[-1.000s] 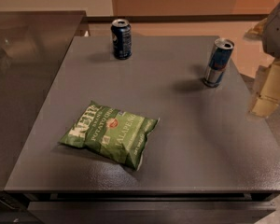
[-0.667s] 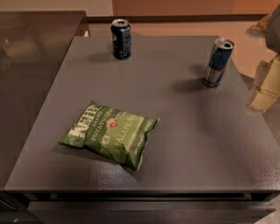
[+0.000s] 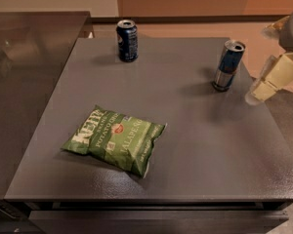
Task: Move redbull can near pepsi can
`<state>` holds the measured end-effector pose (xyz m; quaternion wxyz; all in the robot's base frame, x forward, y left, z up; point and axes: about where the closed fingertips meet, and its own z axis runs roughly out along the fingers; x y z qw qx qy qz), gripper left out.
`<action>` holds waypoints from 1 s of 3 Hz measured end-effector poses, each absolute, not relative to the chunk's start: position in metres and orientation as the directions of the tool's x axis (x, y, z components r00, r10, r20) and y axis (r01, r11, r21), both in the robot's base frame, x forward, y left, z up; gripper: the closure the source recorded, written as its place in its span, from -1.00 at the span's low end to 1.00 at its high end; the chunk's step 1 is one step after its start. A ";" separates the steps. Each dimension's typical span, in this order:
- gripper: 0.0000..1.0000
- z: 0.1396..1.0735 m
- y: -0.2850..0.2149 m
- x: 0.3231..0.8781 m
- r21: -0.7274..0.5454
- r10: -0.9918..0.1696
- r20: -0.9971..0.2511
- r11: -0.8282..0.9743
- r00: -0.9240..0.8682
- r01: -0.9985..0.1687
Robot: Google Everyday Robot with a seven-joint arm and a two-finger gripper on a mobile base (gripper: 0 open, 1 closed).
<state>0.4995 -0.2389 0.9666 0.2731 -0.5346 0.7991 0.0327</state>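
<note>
The redbull can [image 3: 228, 65], slim, blue and silver, stands upright at the back right of the dark table [image 3: 185, 130]. The pepsi can [image 3: 127, 40], shorter and dark navy, stands upright at the back edge, left of centre, well apart from the redbull can. My gripper [image 3: 269, 79], pale cream, reaches in from the right edge of the view. It is just right of the redbull can, about level with its top or a little higher, and is not touching it.
A green Kettle jalapeño chip bag [image 3: 115, 140] lies flat at the front left of the table. A glossy dark counter [image 3: 24, 82] adjoins the table's left side. The table's right edge runs just below my gripper.
My gripper has moved left, closer to the redbull can. The cans and the chip bag have not moved.
</note>
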 end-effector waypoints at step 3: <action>-1.00 0.932 -0.262 0.583 -0.180 -0.670 -0.655 0.588 -0.350 -0.789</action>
